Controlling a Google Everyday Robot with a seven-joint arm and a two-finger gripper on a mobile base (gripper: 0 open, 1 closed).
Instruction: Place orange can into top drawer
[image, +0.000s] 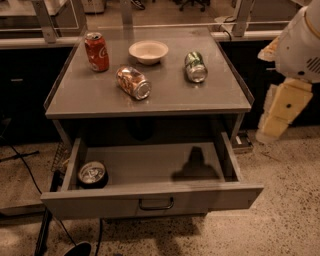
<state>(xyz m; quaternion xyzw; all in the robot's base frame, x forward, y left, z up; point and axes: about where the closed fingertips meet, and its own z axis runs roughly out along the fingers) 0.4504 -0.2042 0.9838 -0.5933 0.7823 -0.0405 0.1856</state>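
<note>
The orange can (133, 82) lies on its side on the grey table top (100, 100), left of centre, with a silver end facing front right. The top drawer (150, 165) is pulled open below the table, and its curved handle (156, 204) sits on the front panel. A dark can (92, 174) stands upright in the drawer's left front corner. My gripper (275, 122) hangs at the far right, off the table's right edge, well above drawer height. It is well away from the orange can and holds nothing that I can see.
A red cola can (96, 51) stands at the back left of the table. A white bowl (148, 51) sits at the back centre. A green can (195, 67) lies on its side at the right. Cables (30, 180) run across the speckled floor at the left.
</note>
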